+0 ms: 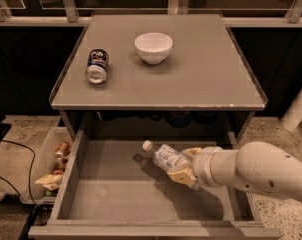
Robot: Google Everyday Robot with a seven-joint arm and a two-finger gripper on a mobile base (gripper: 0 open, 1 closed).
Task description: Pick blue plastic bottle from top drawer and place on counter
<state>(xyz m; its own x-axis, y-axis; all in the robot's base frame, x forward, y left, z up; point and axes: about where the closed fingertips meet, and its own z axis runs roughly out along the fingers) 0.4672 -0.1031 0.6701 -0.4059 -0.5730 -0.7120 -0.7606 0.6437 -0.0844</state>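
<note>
Grey top drawer (116, 204) sits open nearest the camera. Over its floor, toward 3 o'clock, the gripper (185, 165) clamps the blue plastic bottle (166, 157), cap tilted toward 10 o'clock. Beyond, on the counter (191, 69), a soda can (97, 65) lies at 8 o'clock of a white bowl (153, 47).

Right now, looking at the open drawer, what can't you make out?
All from the camera view:
- Bottle base: covered by the hand, which grips it above the drawer floor.
- Bottle label text: too small to read.
- Gap under the counter: too dark.
- Bin on the floor: partly hidden by the drawer wall.
- Arm: cut off by the right edge.
</note>
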